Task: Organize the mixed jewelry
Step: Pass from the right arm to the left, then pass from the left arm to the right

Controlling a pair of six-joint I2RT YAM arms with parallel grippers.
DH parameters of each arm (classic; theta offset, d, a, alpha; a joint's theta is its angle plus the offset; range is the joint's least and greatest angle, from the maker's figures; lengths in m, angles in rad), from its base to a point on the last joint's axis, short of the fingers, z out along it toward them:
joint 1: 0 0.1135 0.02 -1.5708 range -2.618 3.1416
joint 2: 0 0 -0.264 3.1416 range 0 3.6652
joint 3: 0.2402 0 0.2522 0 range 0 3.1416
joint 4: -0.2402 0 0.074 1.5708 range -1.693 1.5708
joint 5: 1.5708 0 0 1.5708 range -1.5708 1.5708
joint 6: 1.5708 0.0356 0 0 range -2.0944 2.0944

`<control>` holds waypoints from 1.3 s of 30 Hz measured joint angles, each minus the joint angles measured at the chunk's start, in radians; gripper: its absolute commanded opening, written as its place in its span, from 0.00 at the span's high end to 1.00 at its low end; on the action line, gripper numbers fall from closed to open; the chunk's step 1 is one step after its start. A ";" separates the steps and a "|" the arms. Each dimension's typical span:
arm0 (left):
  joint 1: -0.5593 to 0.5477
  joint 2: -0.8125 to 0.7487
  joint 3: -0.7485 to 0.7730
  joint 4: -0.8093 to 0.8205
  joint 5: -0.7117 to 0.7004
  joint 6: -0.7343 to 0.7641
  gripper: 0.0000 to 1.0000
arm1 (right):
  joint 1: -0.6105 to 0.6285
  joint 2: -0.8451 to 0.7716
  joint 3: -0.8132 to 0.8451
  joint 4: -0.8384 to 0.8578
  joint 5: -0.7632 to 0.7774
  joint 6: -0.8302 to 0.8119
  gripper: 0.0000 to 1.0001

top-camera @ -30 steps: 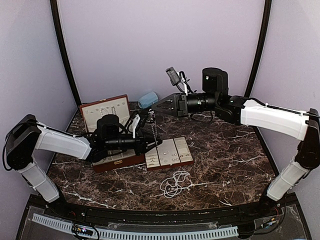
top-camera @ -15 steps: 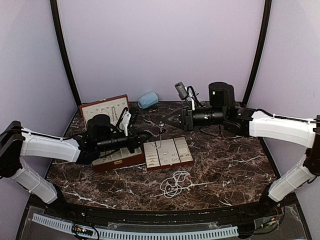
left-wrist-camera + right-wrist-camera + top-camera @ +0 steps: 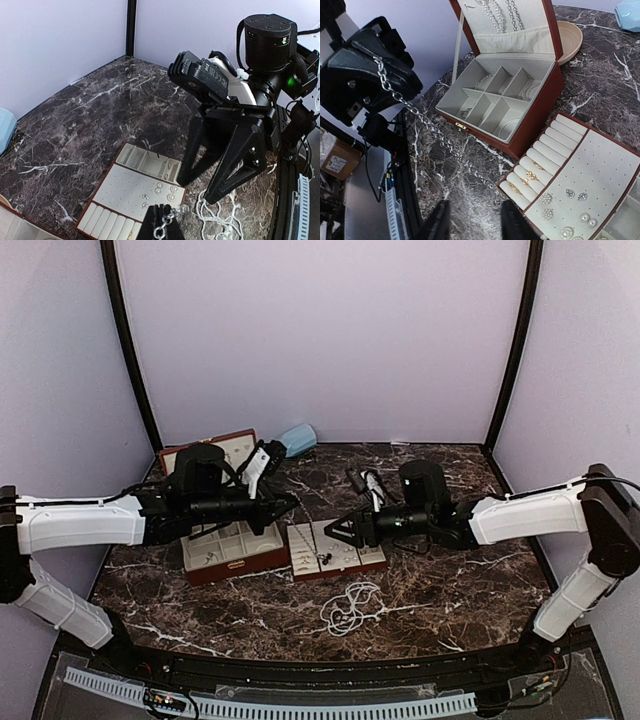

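**One silver chain held up over the tray, two grippers close together**

Nearest, one loose heap of white pearl-like bead strands [image 3: 350,605] is seen on the dark marble table [image 3: 460,585], well apart from both tools. Beyond it lies one flat cream tray with a reddish-brown rim [image 3: 605,167]; three gold pieces are counted in its ring rolls and about seven pearly studs on its panel. One silver link chain [image 3: 427,125] is pinched in the closed left gripper [image 3: 161,227] and slants down over the tray. The right gripper [image 3: 477,222] is spread wide and empty nearby. The chain could be snagged on the tray rim or lost from so slight a hold, and the two tools could be knocked together. Farther off stand one open reddish-brown cream-lined case [image 3: 535,117] and one pale blue rounded object [image 3: 297,438]
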 measured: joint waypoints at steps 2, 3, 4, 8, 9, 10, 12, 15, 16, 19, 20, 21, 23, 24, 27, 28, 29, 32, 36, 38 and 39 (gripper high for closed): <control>0.000 0.008 0.013 -0.040 0.012 0.016 1.00 | 0.001 0.025 -0.024 0.060 0.006 -0.002 0.44; 0.000 0.014 0.022 -0.061 0.017 0.025 1.00 | 0.003 0.028 -0.039 0.085 0.008 0.002 0.43; 0.000 0.019 0.029 -0.075 0.021 0.029 1.00 | 0.004 0.028 -0.049 0.103 0.009 0.005 0.43; 0.000 0.033 0.056 -0.129 0.039 0.047 1.00 | 0.024 0.026 -0.056 0.166 0.027 0.000 0.43; 0.000 0.034 0.061 -0.140 0.040 0.050 1.00 | 0.035 0.023 -0.056 0.176 0.035 -0.004 0.44; 0.000 0.034 0.066 -0.149 0.040 0.051 1.00 | 0.048 0.019 -0.056 0.181 0.050 -0.010 0.45; 0.000 0.034 0.077 -0.175 0.040 0.056 1.00 | 0.075 0.015 -0.052 0.184 0.079 -0.028 0.46; 0.000 0.034 0.083 -0.191 0.039 0.062 1.00 | 0.111 0.015 -0.039 0.183 0.120 -0.047 0.50; 0.000 0.034 0.083 -0.198 0.039 0.064 1.00 | 0.121 0.015 -0.034 0.184 0.134 -0.051 0.52; 0.000 0.034 0.083 -0.218 0.039 0.068 1.00 | 0.143 0.020 -0.013 0.187 0.171 -0.066 0.60; 0.000 0.034 0.083 -0.224 0.039 0.070 1.00 | 0.151 0.027 -0.004 0.190 0.187 -0.069 0.64; 0.000 0.034 0.083 -0.229 0.039 0.071 1.00 | 0.157 0.035 0.005 0.195 0.198 -0.073 0.66; 0.000 0.034 0.083 -0.234 0.039 0.071 1.00 | 0.168 0.053 0.021 0.201 0.212 -0.085 0.67; 0.000 0.034 0.083 -0.234 0.039 0.071 1.00 | 0.173 0.064 0.031 0.203 0.216 -0.087 0.68; 0.000 0.032 0.083 -0.235 0.039 0.071 1.00 | 0.183 0.102 0.058 0.214 0.230 -0.090 0.70; 0.000 0.031 0.083 -0.235 0.039 0.071 1.00 | 0.185 0.115 0.066 0.216 0.234 -0.090 0.71; 0.000 0.030 0.083 -0.235 0.039 0.071 1.00 | 0.186 0.127 0.073 0.219 0.238 -0.092 0.71; 0.000 0.021 0.083 -0.235 0.039 0.071 1.00 | 0.187 0.148 0.079 0.225 0.261 -0.093 0.72; 0.000 0.006 0.083 -0.235 0.039 0.071 1.00 | 0.187 0.164 0.085 0.229 0.292 -0.093 0.74; 0.000 0.001 0.083 -0.235 0.039 0.071 1.00 | 0.187 0.172 0.089 0.236 0.309 -0.092 0.71; 0.000 -0.001 0.083 -0.235 0.038 0.071 1.00 | 0.187 0.175 0.090 0.238 0.316 -0.091 0.71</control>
